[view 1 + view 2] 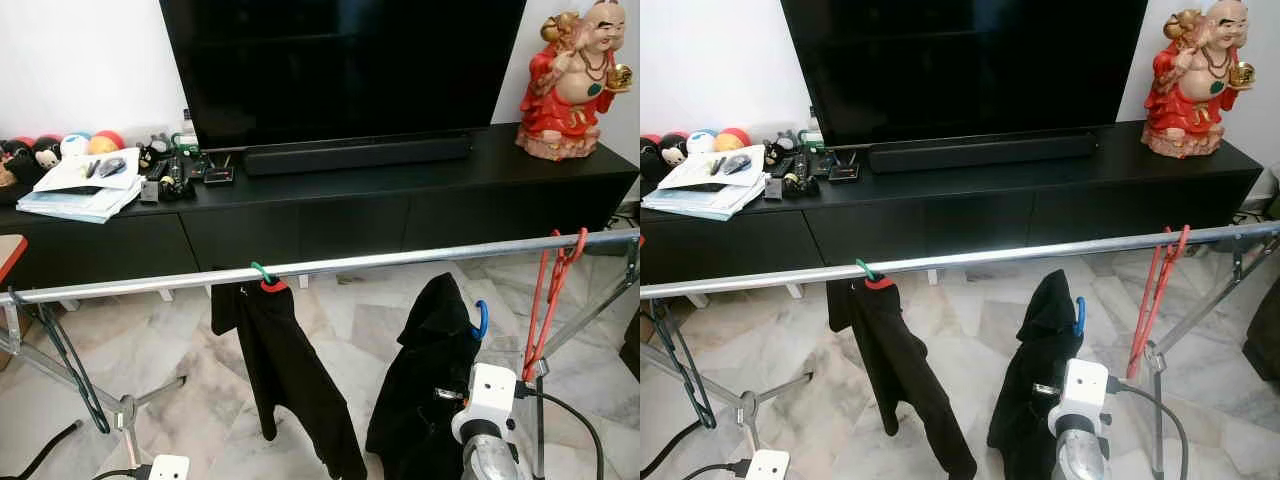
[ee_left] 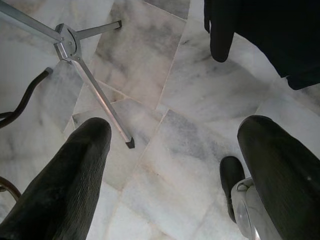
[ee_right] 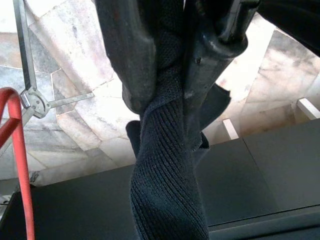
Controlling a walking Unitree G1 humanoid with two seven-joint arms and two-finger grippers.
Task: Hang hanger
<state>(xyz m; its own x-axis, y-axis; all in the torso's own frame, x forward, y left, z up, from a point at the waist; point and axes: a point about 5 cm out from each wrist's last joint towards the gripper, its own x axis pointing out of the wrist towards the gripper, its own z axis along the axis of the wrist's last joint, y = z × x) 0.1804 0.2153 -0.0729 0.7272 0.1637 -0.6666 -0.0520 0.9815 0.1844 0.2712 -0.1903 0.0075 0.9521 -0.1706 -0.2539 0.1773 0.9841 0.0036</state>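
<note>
- Gripping a black knit garment [image 3: 165, 190] on its blue hanger [image 1: 481, 318], your right gripper [image 3: 172, 95] sits below the steel rail [image 1: 330, 262], fingers clamped on the fabric.
- Your left gripper [image 2: 175, 165] hangs low over the marble floor [image 2: 150, 75], fingers spread and empty.
- You have another black garment [image 1: 285, 370] on a red-and-green hanger [image 1: 266, 280] already on the rail, with a red hanger [image 1: 550, 290] farther right.

A rail [image 1: 400, 262] runs left to right across the front. A garment [image 1: 285, 375] hangs from it left of centre, and bare hangers hang near its left [image 1: 70, 370] and right [image 1: 550, 295] ends. A second garment [image 1: 425, 380] sits below the rail, right of centre. Behind stands a cabinet [image 1: 330, 215] bearing a television [image 1: 340, 70], papers [image 1: 85, 185] at left, a figurine [image 1: 575, 80] at right
</note>
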